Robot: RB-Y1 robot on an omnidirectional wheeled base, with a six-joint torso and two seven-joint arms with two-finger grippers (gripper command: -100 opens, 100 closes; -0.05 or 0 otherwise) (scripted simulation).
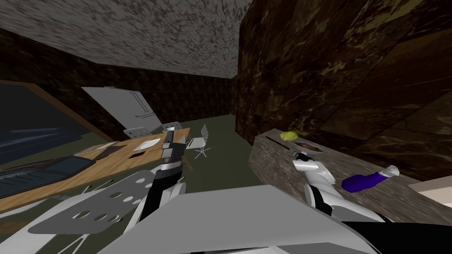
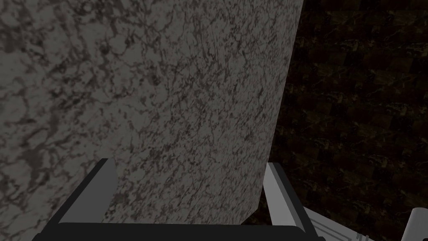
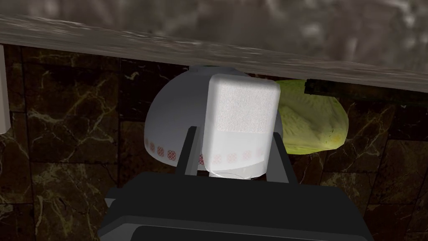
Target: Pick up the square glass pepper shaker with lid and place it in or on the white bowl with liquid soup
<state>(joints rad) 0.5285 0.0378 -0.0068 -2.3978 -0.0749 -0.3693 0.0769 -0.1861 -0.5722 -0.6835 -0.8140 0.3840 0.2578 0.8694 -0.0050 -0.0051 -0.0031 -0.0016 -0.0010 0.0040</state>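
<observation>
My right gripper (image 3: 235, 133) is shut on the pepper shaker (image 3: 242, 121), a pale frosted square block with a clear rounded end toward the gripper body. Just beyond it is the white bowl (image 3: 175, 121), with a band of red marks near its rim. In the head view the bowl (image 1: 310, 148) holds dark soup and sits on the mottled stone counter (image 1: 282, 172). There my right gripper (image 1: 302, 158) is at the bowl's near side. My left gripper (image 2: 190, 163) is open and holds nothing; in the head view this left gripper (image 1: 169, 132) is raised over the wooden table.
A yellow-green leafy vegetable (image 1: 289, 136) lies just behind the bowl, and a purple bottle (image 1: 366, 181) lies on the counter nearer to me. To the left are a wooden table (image 1: 110, 163) with plates and several white perforated chairs (image 1: 201, 143). A dark marble wall backs the counter.
</observation>
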